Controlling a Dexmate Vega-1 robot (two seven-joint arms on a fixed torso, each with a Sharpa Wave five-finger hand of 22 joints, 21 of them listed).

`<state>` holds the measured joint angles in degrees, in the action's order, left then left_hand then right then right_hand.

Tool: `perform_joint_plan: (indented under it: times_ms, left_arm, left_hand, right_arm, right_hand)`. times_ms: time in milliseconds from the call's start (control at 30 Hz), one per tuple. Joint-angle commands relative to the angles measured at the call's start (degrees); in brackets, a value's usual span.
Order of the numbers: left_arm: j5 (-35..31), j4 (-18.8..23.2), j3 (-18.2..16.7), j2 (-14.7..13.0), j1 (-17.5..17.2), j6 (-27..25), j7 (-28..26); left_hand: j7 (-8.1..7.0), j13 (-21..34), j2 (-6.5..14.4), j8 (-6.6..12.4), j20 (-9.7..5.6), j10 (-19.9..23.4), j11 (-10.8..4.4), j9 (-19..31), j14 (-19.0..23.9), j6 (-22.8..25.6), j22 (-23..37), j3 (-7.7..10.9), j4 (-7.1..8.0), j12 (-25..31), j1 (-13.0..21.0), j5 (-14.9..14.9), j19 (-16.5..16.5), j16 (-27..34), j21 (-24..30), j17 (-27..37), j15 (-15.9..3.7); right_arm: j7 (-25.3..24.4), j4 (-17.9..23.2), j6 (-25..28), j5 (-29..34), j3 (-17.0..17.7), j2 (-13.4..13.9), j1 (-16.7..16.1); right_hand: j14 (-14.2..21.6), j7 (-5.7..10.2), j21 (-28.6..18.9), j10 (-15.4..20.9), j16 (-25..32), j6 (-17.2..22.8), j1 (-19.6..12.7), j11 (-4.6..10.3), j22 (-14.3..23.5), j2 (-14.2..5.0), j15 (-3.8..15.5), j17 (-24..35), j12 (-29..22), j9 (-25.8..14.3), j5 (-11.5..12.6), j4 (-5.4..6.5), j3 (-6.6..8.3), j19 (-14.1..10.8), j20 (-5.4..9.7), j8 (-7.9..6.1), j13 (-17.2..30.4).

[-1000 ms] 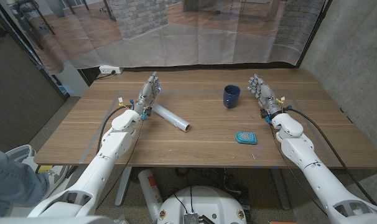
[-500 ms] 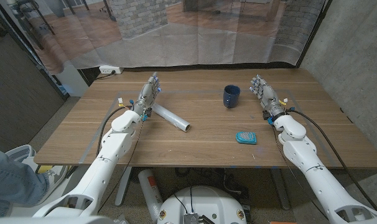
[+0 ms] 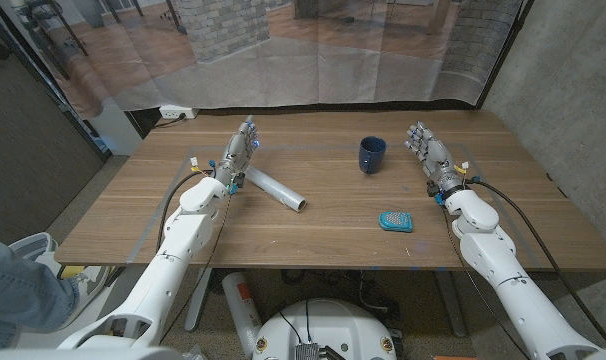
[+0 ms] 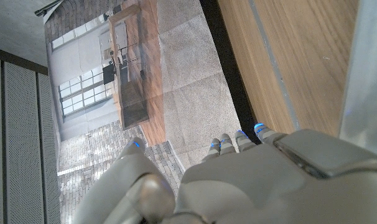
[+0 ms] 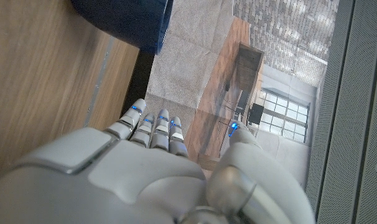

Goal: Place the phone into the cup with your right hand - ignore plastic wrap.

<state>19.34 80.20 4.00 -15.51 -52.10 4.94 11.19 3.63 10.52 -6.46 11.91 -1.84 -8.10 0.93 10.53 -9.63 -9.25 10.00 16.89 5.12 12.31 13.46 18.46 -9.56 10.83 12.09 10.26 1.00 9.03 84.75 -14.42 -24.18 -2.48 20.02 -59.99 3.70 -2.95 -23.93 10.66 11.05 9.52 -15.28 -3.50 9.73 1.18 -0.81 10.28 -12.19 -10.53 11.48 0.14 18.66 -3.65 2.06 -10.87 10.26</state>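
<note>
The phone [image 3: 395, 220], in a light blue case, is seen lying on the wooden table [image 3: 313, 235], nearer the robot than the dark blue cup [image 3: 372, 154] and well apart from it. The right hand [image 3: 428, 152] is held to the right of the cup, fingers extended and apart, with nothing grasped. The left hand [image 3: 239, 152] is raised far left of the cup, fingers straight, empty, beside the plastic wrap roll [image 3: 275, 189].
</note>
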Motion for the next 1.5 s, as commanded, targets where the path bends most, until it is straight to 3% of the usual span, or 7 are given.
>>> perform_joint_plan:
  times_ms: [33, 533, 833, 1500]
  left_arm:
    - [-0.01, -2.16, -0.4, 0.95, 1.14, 1.15, 0.73]
    - [-0.13, -3.07, -0.41, 1.15, 1.86, 1.29, 1.22]
    - [-0.03, -2.79, -0.58, 1.49, 1.87, 1.57, 1.07]
    - [-0.69, 0.58, -0.39, 0.91, 0.57, 0.0, -0.05]
  left_hand:
    - [-0.03, 0.13, 0.17, 0.28, -1.78, 0.61, 0.02, 0.19, -0.94, 0.34, 0.34, -0.04, -0.17, 0.29, 0.32, 0.38, -0.72, 0.41, -0.06, 0.31, -0.02]
    - [-0.05, 0.13, 0.39, 0.29, -1.75, 0.89, -0.16, 0.2, -0.54, 0.83, 0.33, -0.17, -0.22, 0.23, 0.51, 0.41, -0.39, 0.42, -0.05, 0.31, -0.01]
    - [-0.03, 0.14, 0.51, 0.33, -1.79, 1.41, -0.17, 0.21, -0.13, 1.33, 0.33, -0.32, -0.27, 0.3, 0.65, 0.43, 0.12, 0.46, 0.06, 0.31, -0.11]
    - [-0.01, 0.14, 0.65, 0.25, -1.9, 1.74, -0.22, 0.18, 0.22, 1.79, 0.33, -0.53, -0.36, 0.21, 0.87, 0.45, 0.55, 0.41, 0.06, 0.31, -0.2]
  right_arm:
    - [-0.03, 1.55, -1.45, -0.04, 0.62, -0.57, -1.63]
    - [-0.36, 3.52, -1.95, 1.4, 1.37, 0.72, -3.42]
    - [-0.8, 4.66, -3.07, 1.28, 2.27, 0.55, -5.22]
    - [-1.12, 7.99, -4.4, 1.55, 3.79, 1.08, -8.73]
  right_hand:
    - [0.59, 0.27, 0.2, 0.56, 0.2, 0.35, -0.59, 0.15, 0.29, -0.28, -0.14, 0.11, -0.18, -0.26, 0.01, -0.45, 0.04, -0.73, 1.47, -0.43, 0.17]
    - [1.09, 0.66, 0.53, 1.05, 0.24, 0.39, -0.74, 0.39, 0.31, -0.37, -0.02, 0.09, -0.29, -0.28, -0.01, -0.81, -0.11, -1.27, 1.59, -0.4, 0.19]
    - [1.3, 2.17, 0.94, 1.41, 0.12, 0.88, -1.04, 0.67, 0.32, -0.51, 0.02, 0.05, -0.34, -0.33, 0.04, -1.19, -0.07, -1.57, 1.68, -0.59, 0.21]
    - [1.55, 2.38, 1.45, 1.96, -0.01, 1.68, -1.49, 0.76, 0.34, -0.7, 0.26, 0.03, -0.45, -0.4, 0.13, -1.72, 0.06, -2.04, 1.84, -0.81, 0.25]
